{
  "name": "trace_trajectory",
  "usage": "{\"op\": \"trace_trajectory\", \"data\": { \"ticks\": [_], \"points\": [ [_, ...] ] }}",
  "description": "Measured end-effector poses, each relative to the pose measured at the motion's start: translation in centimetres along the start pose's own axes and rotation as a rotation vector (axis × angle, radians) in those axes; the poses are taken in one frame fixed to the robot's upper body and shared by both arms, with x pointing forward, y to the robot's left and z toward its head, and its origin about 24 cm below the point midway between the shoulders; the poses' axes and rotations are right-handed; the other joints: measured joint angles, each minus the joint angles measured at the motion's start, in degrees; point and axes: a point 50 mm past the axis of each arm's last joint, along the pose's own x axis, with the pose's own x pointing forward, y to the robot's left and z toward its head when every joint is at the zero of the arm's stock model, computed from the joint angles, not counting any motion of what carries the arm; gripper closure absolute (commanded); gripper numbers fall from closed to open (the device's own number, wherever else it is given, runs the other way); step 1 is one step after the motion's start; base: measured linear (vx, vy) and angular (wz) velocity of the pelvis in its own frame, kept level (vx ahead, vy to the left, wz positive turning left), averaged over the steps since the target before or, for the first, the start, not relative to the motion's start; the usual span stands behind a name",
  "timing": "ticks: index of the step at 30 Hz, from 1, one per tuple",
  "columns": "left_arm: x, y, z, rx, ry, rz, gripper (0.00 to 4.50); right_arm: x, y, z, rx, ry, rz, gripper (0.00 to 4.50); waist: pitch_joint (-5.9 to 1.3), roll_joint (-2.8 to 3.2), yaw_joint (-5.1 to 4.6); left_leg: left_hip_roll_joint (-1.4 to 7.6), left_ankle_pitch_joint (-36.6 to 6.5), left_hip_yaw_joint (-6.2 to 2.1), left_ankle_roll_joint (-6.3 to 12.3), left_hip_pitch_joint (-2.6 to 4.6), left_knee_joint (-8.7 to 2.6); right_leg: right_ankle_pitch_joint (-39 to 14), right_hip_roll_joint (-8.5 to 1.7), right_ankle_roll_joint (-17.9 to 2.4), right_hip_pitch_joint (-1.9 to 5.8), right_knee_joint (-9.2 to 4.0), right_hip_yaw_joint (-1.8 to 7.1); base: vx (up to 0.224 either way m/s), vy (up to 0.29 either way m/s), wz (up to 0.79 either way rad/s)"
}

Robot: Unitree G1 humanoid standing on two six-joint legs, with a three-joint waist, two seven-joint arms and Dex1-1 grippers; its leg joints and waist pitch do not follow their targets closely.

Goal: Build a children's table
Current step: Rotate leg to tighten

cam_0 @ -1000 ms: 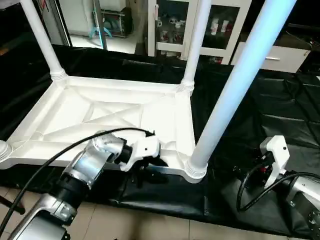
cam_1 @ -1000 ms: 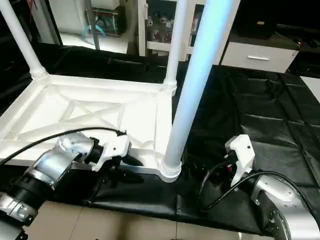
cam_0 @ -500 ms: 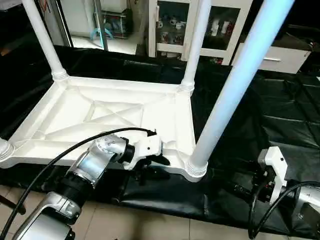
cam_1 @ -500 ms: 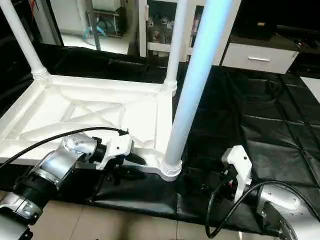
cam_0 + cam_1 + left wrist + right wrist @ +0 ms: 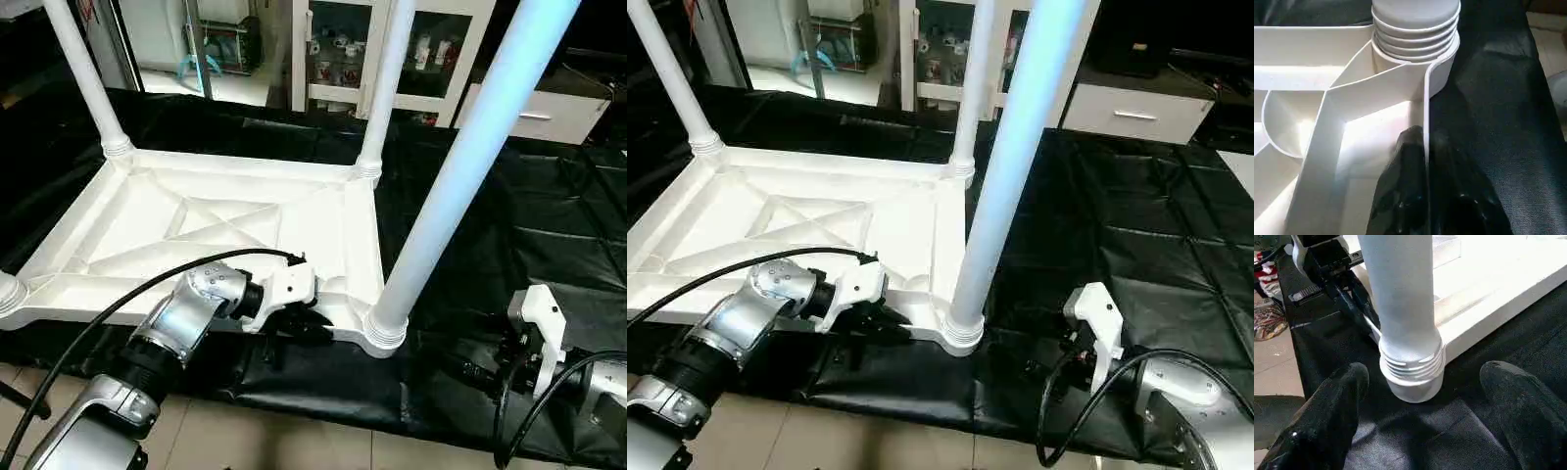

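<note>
White plastic rectangular tabletop (image 5: 225,235) lies upside down, ribbed X-braced underside up, on the black sheet-covered worktop (image 5: 549,225), its near long rim along the worktop's near edge; long tapered white tube legs stand in its round corner sockets, the nearest leg (image 5: 460,166) at the near right corner, two more at the far corners, a fourth socket at the near left corner cut by the frame edge

Handling, judged: thin-walled moulded plastic, likely light for its bulk and stiff thanks to the ribs; smooth surface probably slippery, so the narrow upright rim or a rib suits a pinch better than the flat panel; tall legs give leverage, so a lift near a socket may tip it

Left gripper (image 5: 1426,191): jaws together, clamped on the near rim just beside the near right socket, one finger inside the rim, one outside

Right gripper (image 5: 1422,421): jaws wide apart, low over the black sheet, short of the nearest leg, to its right, pointing toward its base without touching it; holds nothing
</note>
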Motion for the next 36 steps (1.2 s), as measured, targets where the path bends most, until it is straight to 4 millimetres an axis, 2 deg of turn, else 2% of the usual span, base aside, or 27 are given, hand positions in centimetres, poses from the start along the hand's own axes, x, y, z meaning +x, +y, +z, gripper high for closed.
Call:
{"op": "trace_trajectory", "data": {
  "ticks": [8,11,14,19,28,33,36],
  "points": [
    [-0.3,0.0,-0.1,0.014,0.017,0.001,4.46,0.4,-0.5,0.2,-0.017,0.008,0.022,0.43,-0.05,0.08,-0.27,-0.01,0.0,0.00,0.00,0.00,0.05,0.0,0.00,0.0,0.04,0.01,0.00,0.000,0.000,0.00],
    [0.5,0.1,0.2,0.037,0.018,0.034,4.46,1.4,-1.4,1.1,-0.040,-0.039,-0.049,0.43,-0.06,0.08,-0.21,-0.01,0.0,0.00,0.00,0.06,0.10,0.0,0.00,0.0,0.07,0.01,0.01,0.000,0.000,0.00],
    [1.9,0.3,0.9,0.071,0.014,0.083,4.46,2.2,-1.8,1.7,-0.049,-0.074,-0.075,0.43,-0.08,0.05,0.28,-0.01,0.0,0.03,0.01,0.02,0.15,0.0,-0.05,0.0,0.19,0.01,0.05,0.000,0.000,0.00],
    [3.3,1.2,1.8,0.047,0.012,0.136,4.46,3.3,-1.9,1.2,-0.046,-0.039,-0.045,0.43,-0.08,0.00,0.39,-0.01,0.0,0.09,0.03,-0.03,0.27,0.0,-0.05,0.0,0.21,0.02,0.15,0.000,0.000,0.00],
    [3.7,1.5,2.1,0.045,0.008,0.101,4.46,4.2,-3.1,1.9,-0.118,-0.016,-0.006,0.43,-0.08,-0.01,0.32,0.00,0.0,0.09,0.04,-0.05,0.29,0.0,-0.05,0.0,0.16,0.11,0.14,0.000,0.000,0.00],
    [3.8,1.5,2.3,0.053,0.014,0.078,4.46,4.8,-4.1,1.8,-0.131,0.013,0.014,0.43,-0.06,-0.06,0.46,0.01,0.0,0.10,0.06,-0.11,0.29,0.1,-0.06,-0.2,0.13,0.12,0.14,0.000,0.000,0.00],
    [4.0,1.5,2.4,0.060,0.013,0.071,4.46,5.1,-4.0,1.5,-0.131,0.033,0.058,0.43,-0.07,-0.06,0.84,0.02,0.0,0.11,0.08,-0.19,0.29,0.1,-0.06,-0.2,0.08,0.13,0.12,0.000,0.000,0.00]
  ]
}}
